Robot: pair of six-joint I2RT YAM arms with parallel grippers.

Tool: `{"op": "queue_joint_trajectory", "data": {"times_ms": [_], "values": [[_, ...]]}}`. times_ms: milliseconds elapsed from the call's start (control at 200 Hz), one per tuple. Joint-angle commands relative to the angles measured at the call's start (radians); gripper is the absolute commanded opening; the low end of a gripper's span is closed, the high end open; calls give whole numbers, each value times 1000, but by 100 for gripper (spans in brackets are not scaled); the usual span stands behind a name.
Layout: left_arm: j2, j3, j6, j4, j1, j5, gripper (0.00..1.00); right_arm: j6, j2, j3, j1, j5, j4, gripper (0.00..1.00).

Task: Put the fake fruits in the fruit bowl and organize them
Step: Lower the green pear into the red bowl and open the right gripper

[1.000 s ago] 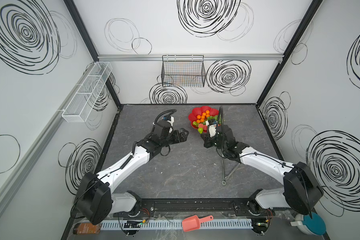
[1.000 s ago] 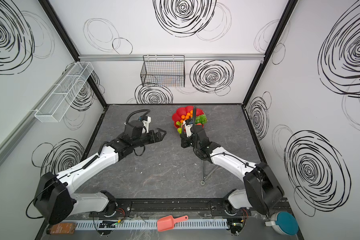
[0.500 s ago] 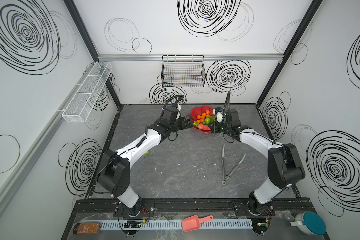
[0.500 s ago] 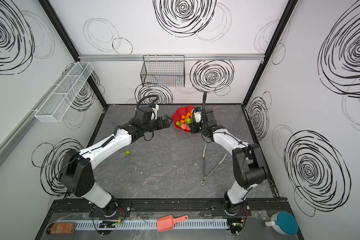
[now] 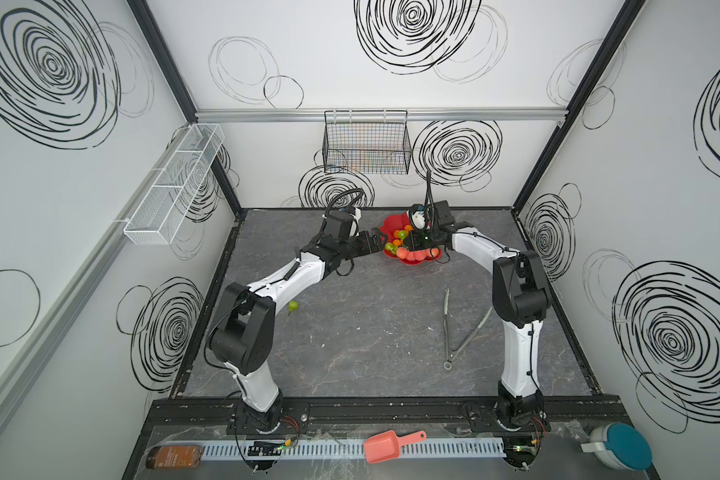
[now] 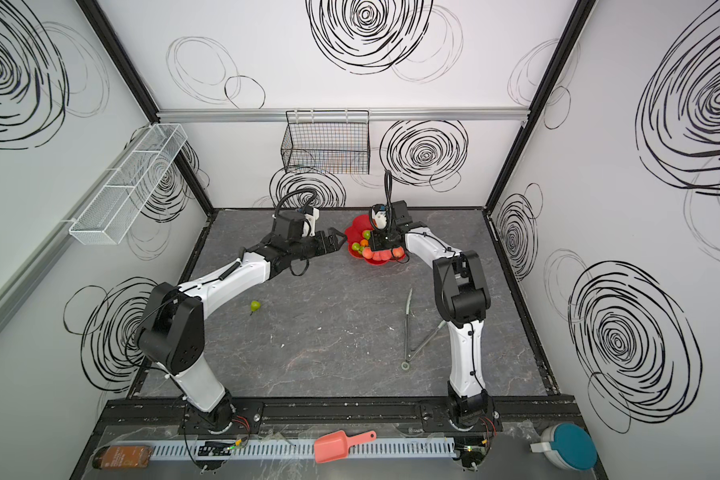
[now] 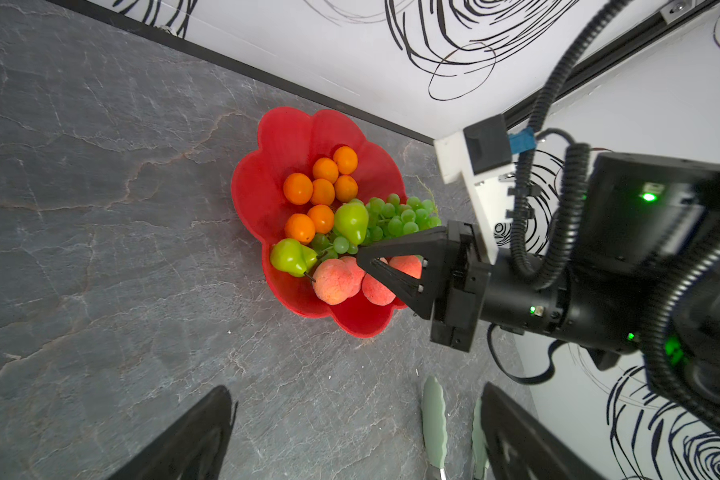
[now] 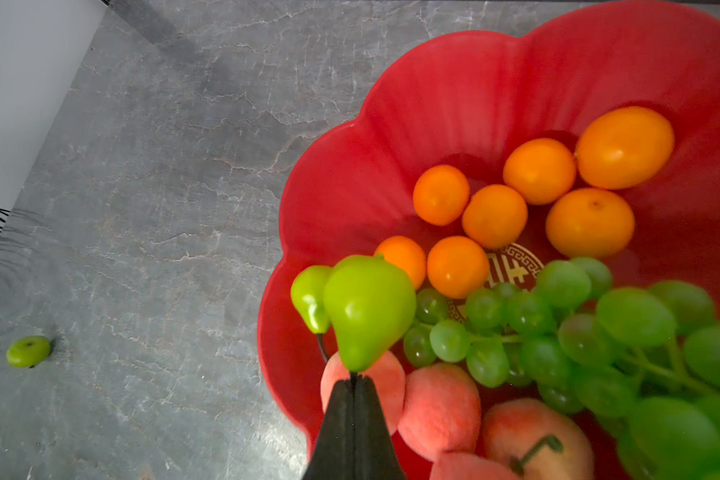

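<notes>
While one green pear point(image 5: 293, 306) lies alone on the table point(image 5: 371, 332) at far left, well apart from the fruit bowl, the job can't count as done. It sits near the elbow of the left arm point(image 5: 283, 282), w/ nothing blocking a reach from above.

Next along, the left gripper point(image 6: 339, 242) hangs just beside the bowl's left rim. Its fingers point(image 7: 208, 432) are spread wide & empty, prob. kept out of the way because the other arm is working inside.

The fruit bowl point(image 7: 292, 129) stands toward the table's far edge & holds the rest:
- seven oranges point(image 7: 322, 192) grouped on one side
- the grapes point(image 7: 400, 216) across the middle, reaching toward the rim
- the peaches point(image 7: 335, 280) bunched at the near side
- a second pear point(image 7: 292, 257) resting btw. oranges & peaches

Over the bowl, the right gripper point(image 8: 352, 384) is pinched fully closed on what looks like the stem of a third pear point(image 8: 368, 307), so the fruit juts from the tips. That's a thin hold, likely to swing or slip. Whether this pear touches the grapes beneath, I can't tell. Any set-down spot is crowded, esp. by the grapes.

Further right, tongs point(image 5: 458, 328) lie splayed on the table near the right arm point(image 5: 516, 291), clear of the bowl & of both grippers.
</notes>
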Motion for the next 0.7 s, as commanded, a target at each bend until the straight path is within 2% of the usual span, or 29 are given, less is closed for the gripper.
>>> {"op": "queue_joint_trajectory", "data": {"times_ms": [0, 360, 630, 695], "values": [[23, -5, -12, 80, 18, 45, 96, -50, 53, 105, 16, 32, -112, 0], [34, -6, -28, 90, 31, 64, 96, -92, 263, 413, 51, 67, -274, 0], [40, -6, -38, 97, 33, 77, 96, -102, 282, 432, 52, 72, -285, 0], [41, -7, -46, 101, 36, 84, 96, -106, 283, 431, 53, 69, -287, 4]]}}
